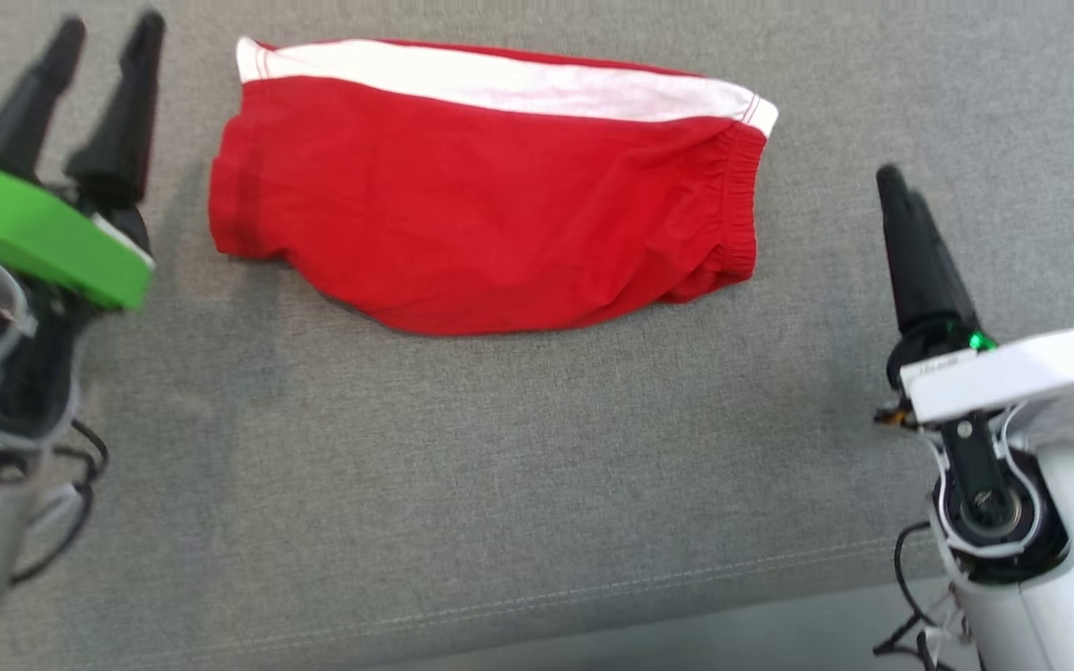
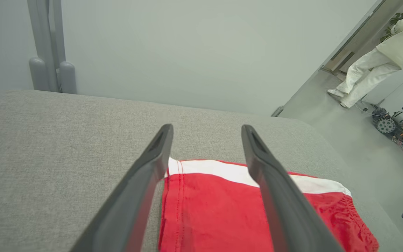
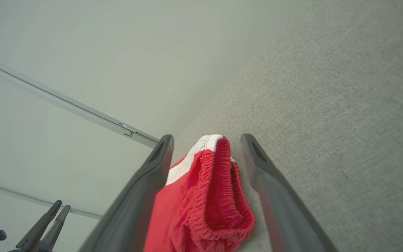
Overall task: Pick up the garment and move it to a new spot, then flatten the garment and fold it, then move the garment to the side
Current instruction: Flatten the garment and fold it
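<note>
- Left gripper: fingers spread wide, nothing held; up over the cushion, to the left of the shorts, clearly apart from the cloth.
- Seen along its own fingers in the left wrist view: hem corner of the shorts showing lower down between them, not pinched.
- Right gripper: spread wide too, and empty; to the right of the shorts, near the waistband end, with a gap of bare cushion between.
- In the right wrist view: gathered waistband framed by the two fingers, not clamped.
- Shorts: red, with a white stripe along the far edge; lying fairly flat on the far middle part of the cushion, waistband to the right, leg hem to the left.
- Cushion: grey woven cloth, with a seam close to the near edge.
- Farther out, in the left wrist view: pale wall; person in pale clothes on the floor at far right, a wheeled robot beside.
</note>
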Robot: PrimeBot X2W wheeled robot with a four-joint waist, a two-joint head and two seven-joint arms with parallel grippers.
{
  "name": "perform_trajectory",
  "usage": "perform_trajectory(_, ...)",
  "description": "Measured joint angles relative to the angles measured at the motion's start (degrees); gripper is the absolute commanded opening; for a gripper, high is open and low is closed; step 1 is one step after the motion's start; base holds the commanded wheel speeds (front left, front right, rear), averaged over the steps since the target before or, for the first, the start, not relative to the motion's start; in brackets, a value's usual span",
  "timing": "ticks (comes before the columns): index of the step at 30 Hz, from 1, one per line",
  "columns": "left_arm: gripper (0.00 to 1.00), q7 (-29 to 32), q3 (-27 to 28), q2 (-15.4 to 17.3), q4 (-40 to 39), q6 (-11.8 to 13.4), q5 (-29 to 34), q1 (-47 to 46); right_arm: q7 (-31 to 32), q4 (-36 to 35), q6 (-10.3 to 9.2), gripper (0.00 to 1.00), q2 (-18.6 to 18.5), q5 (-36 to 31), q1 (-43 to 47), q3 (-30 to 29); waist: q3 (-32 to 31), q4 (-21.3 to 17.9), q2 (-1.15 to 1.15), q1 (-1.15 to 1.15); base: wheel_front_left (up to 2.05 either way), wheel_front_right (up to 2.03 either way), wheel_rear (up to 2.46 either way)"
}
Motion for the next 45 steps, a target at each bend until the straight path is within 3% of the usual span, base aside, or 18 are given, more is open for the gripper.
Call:
perform_trajectory(12,1.00,-8.8,-5.4,-2.6,-1.3,1.2,8.0,17.5,-0.9,7.2,0.54,1.00,2.4,3.1,10.4,1.9,-9.2,3.5,0.00,0.00,0.00,0.00,0.00)
perform_trajectory(23,1.00,-12.0,-7.6,-5.0,-4.6,1.9,12.0,26.2,-1.3,11.7,0.98,1.00,3.1,4.4,11.5,2.3,-14.0,8.9,0.00,0.00,0.00,0.00,0.00)
perform_trajectory(35,1.00,-13.6,-6.1,-7.5,-7.2,2.2,15.8,31.6,-2.1,18.8,0.94,1.00,3.3,6.2,9.8,-1.2,-14.5,15.0,0.00,0.00,0.00,0.00,0.00)
perform_trajectory(45,1.00,-14.0,-3.0,-7.8,-10.2,2.2,19.5,33.1,-2.0,23.8,1.99,1.00,2.7,6.7,4.1,-2.1,-11.9,17.2,0.00,0.00,0.00,0.00,0.00)
